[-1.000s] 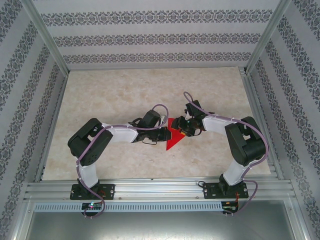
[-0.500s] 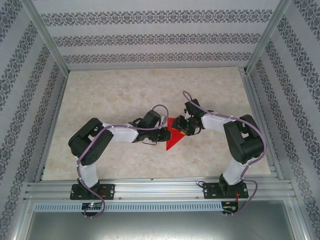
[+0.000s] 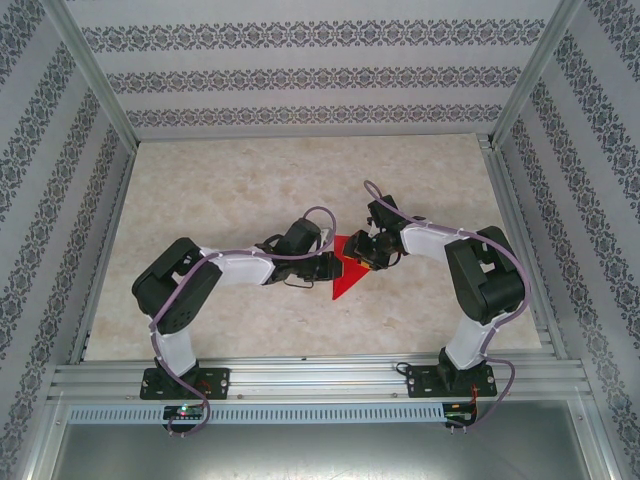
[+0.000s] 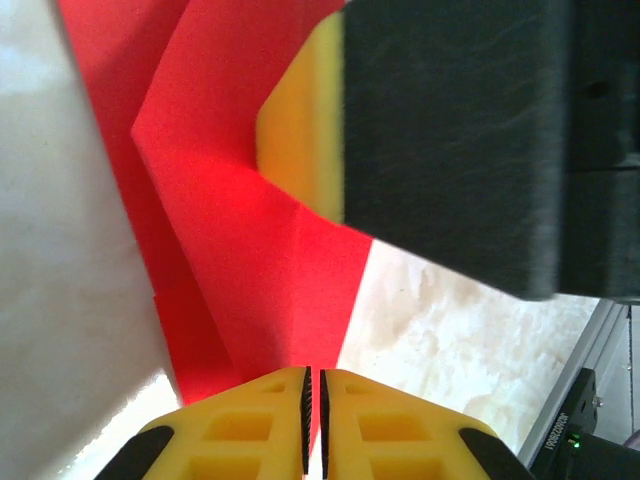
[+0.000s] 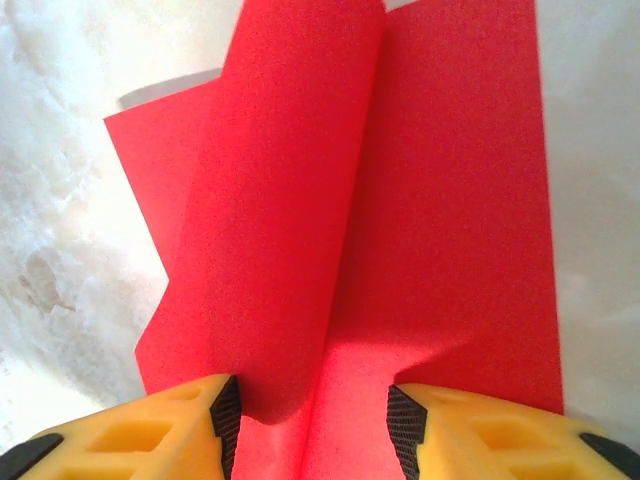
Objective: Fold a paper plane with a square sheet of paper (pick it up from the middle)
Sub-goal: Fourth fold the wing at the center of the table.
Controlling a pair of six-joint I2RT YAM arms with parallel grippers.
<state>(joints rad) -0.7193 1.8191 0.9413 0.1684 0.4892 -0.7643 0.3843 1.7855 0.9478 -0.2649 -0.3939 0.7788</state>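
My left gripper (image 4: 315, 385) clamps the paper (image 4: 240, 230) as an anchor (I judge) while the right gripper (image 5: 313, 410), jaws apart, straddles its raised flap.

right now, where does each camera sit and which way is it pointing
top external: above and behind the bases, looking down at the table; left arm and right arm meet over the red paper.
left wrist: on that arm, looking along the left fingers, shut on the paper's edge; one of the right fingers crosses upper right.
right wrist: on that arm, looking down past the right fingers, apart either side of a raised fold.
shared: all see the red paper.
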